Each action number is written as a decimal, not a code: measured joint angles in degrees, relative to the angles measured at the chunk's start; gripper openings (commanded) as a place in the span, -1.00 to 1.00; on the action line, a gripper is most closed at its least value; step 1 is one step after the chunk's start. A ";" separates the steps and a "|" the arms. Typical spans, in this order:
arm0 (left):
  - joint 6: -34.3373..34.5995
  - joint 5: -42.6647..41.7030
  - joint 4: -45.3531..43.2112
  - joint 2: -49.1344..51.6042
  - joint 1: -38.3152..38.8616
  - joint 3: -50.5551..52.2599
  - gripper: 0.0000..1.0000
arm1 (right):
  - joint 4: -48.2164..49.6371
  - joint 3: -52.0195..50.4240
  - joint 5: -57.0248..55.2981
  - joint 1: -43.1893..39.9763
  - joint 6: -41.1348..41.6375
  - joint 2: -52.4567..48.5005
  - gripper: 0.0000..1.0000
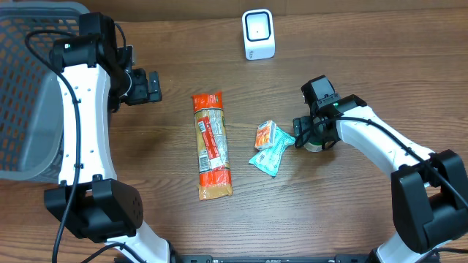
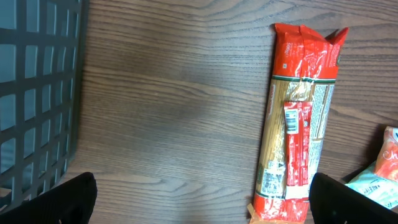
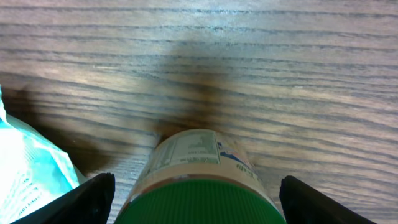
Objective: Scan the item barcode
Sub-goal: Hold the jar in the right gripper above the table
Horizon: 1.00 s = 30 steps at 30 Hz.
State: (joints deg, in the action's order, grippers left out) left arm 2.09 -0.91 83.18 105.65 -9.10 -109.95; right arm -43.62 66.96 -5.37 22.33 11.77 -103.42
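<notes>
We barely see the jar (image 3: 193, 152), cut off below.
The right end effector (image 3: 196, 186) straddles it, grip unclear; the left end effector (image 2: 200, 186) hangs wide, empty.

There were 1 long pasta packet (image 1: 211, 146), 1 small orange packet (image 1: 265, 135), 1 teal packet (image 1: 269, 158), 1 green-lidded jar (image 3: 199, 180), 1 white scanner (image 1: 258, 33) and 1 grey mesh basket (image 1: 29, 88).

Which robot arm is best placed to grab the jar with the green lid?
The right one, probably: the right gripper stands open around the jar, while the left gripper hangs far off by the basket.
</notes>
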 measured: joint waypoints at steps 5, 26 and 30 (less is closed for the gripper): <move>0.00 0.00 0.00 0.00 0.00 0.00 0.99 | 2.08 -0.13 -0.02 0.00 -0.02 0.00 0.61; 0.00 0.00 0.00 0.00 0.00 0.00 1.00 | 2.84 -2.05 -0.13 0.00 -0.04 0.00 0.49; 0.00 0.00 0.00 0.00 0.00 0.00 0.99 | 2.86 -2.08 -0.13 0.00 -0.02 0.00 0.49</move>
State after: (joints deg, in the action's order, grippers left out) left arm 2.09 -0.91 83.18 105.65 -9.10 -109.95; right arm -40.75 64.88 -5.50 22.33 11.75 -103.42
